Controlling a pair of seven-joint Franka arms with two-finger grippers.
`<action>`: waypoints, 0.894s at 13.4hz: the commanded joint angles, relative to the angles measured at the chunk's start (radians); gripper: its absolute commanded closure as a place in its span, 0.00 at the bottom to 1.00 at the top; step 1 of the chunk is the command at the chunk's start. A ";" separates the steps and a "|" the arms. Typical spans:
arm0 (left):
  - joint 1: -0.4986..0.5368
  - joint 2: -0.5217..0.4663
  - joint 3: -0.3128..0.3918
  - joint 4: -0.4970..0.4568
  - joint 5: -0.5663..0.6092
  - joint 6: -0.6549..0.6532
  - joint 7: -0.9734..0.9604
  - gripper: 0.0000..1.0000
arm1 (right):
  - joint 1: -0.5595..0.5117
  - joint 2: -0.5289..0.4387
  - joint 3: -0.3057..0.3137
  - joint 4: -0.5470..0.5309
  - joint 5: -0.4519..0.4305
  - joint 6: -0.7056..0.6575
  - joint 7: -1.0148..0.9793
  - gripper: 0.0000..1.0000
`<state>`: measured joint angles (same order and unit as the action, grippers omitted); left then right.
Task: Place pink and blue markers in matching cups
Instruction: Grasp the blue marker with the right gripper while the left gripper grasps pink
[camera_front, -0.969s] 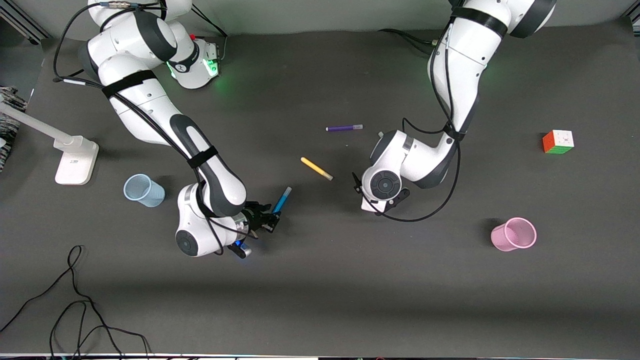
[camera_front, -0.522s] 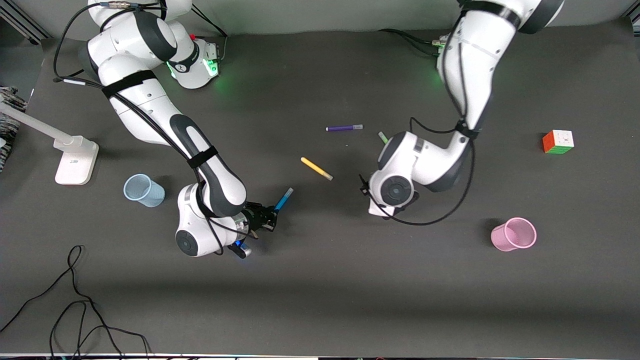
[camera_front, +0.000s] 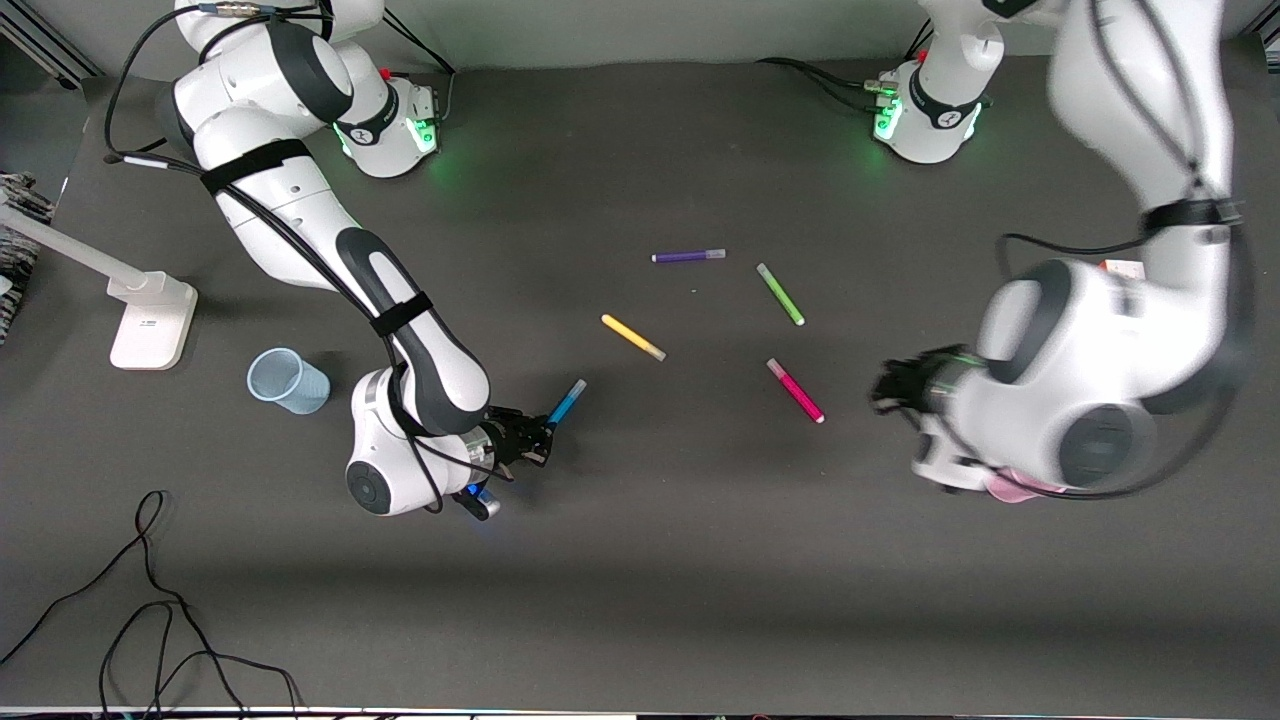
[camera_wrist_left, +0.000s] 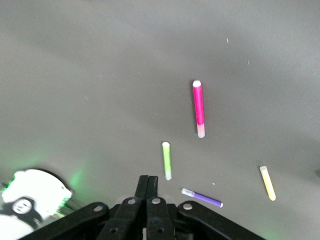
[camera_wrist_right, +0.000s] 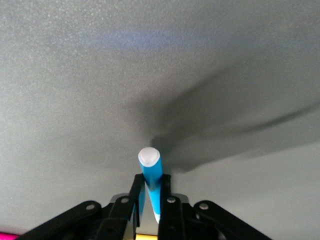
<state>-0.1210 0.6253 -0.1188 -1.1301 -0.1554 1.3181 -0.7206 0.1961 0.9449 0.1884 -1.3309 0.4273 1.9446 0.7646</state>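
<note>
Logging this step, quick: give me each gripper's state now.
Left gripper: fingers shut, holding nothing, near the pink cup.
Right gripper: shut on the blue marker, above the table.

Pink marker (camera_front: 796, 390) lies nearer than green pen (camera_front: 780, 294).

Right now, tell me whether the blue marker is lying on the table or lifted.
Lifted. The right claw is shut on the blue marker, which casts a separate shadow on the table in the right wrist view.
</note>
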 joint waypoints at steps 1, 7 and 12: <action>0.044 0.036 -0.010 0.036 -0.009 -0.014 0.096 1.00 | 0.005 -0.005 -0.001 0.004 0.005 -0.009 0.009 0.92; -0.184 0.022 -0.016 -0.321 0.010 0.326 -0.186 0.28 | -0.001 0.009 -0.001 -0.010 0.004 0.016 -0.030 0.32; -0.264 0.034 -0.015 -0.558 0.003 0.657 -0.221 0.36 | -0.001 0.009 -0.003 -0.013 0.013 0.022 -0.063 0.80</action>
<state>-0.3826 0.6969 -0.1485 -1.5952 -0.1579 1.8984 -0.9313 0.1949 0.9515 0.1868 -1.3402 0.4269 1.9505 0.7437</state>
